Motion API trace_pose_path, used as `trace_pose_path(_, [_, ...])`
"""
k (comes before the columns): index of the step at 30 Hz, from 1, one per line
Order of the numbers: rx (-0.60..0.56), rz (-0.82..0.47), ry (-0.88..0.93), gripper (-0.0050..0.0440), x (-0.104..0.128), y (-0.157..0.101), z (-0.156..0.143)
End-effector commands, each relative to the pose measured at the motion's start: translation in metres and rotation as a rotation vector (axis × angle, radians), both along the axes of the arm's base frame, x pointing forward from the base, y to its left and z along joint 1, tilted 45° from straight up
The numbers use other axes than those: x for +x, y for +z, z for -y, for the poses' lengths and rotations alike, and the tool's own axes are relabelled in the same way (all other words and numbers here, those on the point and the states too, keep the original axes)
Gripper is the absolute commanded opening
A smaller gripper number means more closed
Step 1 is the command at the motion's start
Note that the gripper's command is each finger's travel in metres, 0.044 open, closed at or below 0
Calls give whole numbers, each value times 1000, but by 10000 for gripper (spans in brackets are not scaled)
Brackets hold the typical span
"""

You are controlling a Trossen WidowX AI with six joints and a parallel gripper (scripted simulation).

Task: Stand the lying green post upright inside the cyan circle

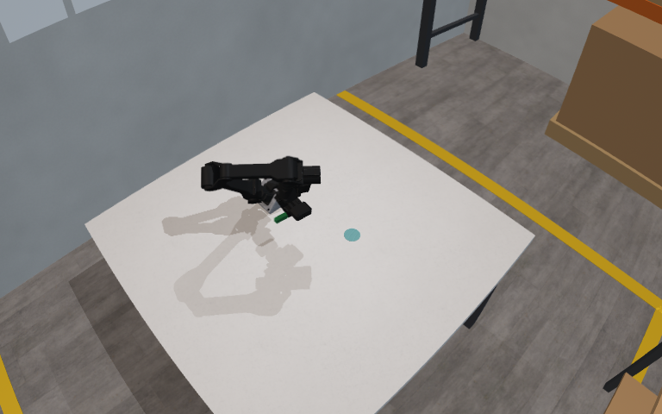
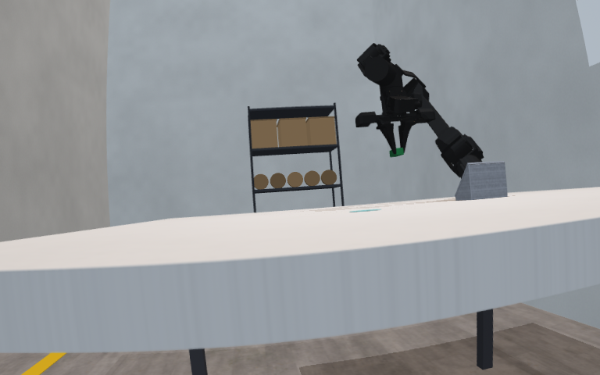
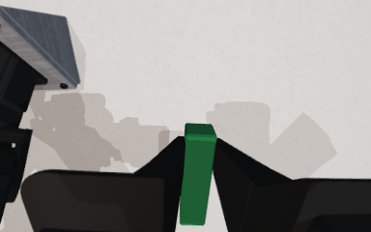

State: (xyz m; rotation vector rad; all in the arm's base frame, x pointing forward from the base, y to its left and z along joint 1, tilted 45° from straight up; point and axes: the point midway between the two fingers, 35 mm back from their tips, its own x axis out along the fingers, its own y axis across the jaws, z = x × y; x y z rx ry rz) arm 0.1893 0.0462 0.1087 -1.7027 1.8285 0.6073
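My gripper [image 1: 291,213] is shut on the green post [image 1: 280,218] and holds it well above the white table. In the exterior view the post [image 2: 397,152] sits between the fingertips [image 2: 397,148], roughly level, high over the table top. In the wrist view the post [image 3: 197,174] runs between the two black fingers. The cyan circle [image 1: 351,235] lies flat on the table to the right of the gripper, apart from it; it shows as a thin cyan line in the side view [image 2: 365,210].
The arm's grey base block [image 2: 482,181] stands on the table behind the gripper. A shelf rack [image 2: 294,155] with boxes and rolls stands far behind the table. Yellow floor tape [image 1: 488,190] and brown crates [image 1: 615,97] lie beyond the table's right edge.
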Motion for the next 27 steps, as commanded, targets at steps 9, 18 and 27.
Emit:
trace_pose_path(9, [51, 68, -17, 22, 30, -5, -35])
trace_pose_path(18, [51, 95, -38, 22, 51, -11, -52])
trace_pose_path(27, [51, 115, -56, 22, 66, -18, -65])
